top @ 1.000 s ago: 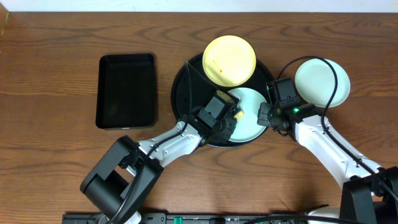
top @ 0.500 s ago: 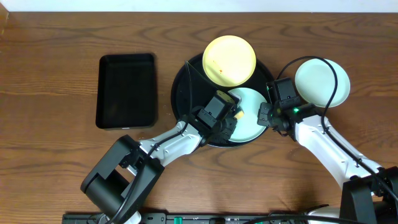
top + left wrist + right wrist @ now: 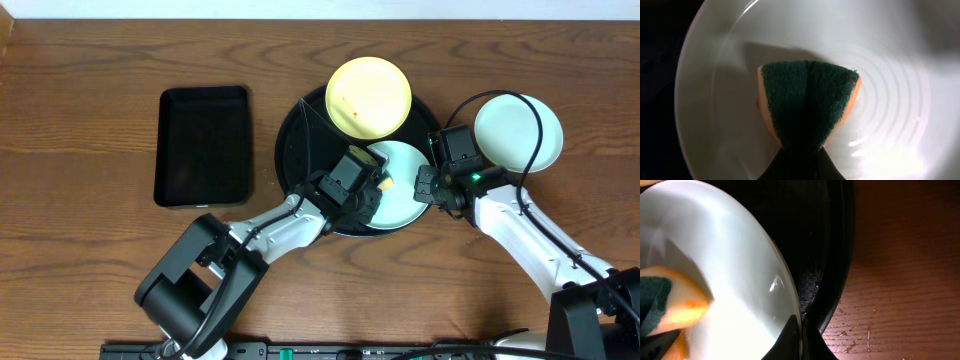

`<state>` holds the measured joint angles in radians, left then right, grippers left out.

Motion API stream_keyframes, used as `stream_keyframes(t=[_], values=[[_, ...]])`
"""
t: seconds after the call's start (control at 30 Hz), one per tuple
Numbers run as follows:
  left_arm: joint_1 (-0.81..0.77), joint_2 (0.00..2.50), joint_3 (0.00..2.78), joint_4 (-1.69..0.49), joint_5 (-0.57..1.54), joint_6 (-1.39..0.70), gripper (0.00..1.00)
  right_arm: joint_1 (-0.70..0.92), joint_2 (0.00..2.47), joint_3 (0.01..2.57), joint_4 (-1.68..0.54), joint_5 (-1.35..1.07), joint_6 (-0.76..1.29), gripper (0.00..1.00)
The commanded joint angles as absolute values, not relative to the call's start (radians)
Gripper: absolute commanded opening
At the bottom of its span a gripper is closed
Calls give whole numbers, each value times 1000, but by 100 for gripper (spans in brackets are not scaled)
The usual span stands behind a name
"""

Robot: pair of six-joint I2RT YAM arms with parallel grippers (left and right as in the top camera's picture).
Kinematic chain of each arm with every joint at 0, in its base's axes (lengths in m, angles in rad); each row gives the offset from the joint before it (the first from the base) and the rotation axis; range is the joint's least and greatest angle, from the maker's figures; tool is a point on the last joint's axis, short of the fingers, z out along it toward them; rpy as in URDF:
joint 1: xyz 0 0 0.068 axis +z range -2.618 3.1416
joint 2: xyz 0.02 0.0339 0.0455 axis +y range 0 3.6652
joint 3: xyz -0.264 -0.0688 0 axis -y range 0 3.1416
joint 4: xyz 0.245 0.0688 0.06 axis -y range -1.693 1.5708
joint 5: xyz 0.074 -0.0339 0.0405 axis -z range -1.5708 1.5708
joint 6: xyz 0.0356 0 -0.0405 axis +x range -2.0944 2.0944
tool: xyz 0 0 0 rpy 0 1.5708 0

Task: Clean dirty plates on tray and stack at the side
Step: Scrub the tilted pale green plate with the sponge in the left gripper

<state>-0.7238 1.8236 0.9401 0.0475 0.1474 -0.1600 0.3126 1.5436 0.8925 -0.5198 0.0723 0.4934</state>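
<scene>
1. Teal plate (image 3: 405, 190): pale and glossy, with concentric rings in its well. It lies in the round black tray (image 3: 295, 150), on the near right side.
2. Left fingers (image 3: 800, 167): closed on a folded green-and-orange sponge (image 3: 807, 102) pressed onto that plate.
3. Right fingers (image 3: 786, 341): pinched on the plate's right rim.
4. Yellow plate (image 3: 369, 97): on the tray's far edge.
5. Second teal plate (image 3: 518, 132): on the worktop (image 3: 100, 60), right of the tray.

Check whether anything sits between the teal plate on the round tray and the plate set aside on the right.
Only the tray rim and the right end effector, gripping the teal plate. The left end effector holds a sponge on that plate.
</scene>
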Motion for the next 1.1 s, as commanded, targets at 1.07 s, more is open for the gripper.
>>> stream_keyframes(t=[1.07], values=[[-719,1966,958,321,-20,-150,7,323,1543,886,-528,78,508,1]])
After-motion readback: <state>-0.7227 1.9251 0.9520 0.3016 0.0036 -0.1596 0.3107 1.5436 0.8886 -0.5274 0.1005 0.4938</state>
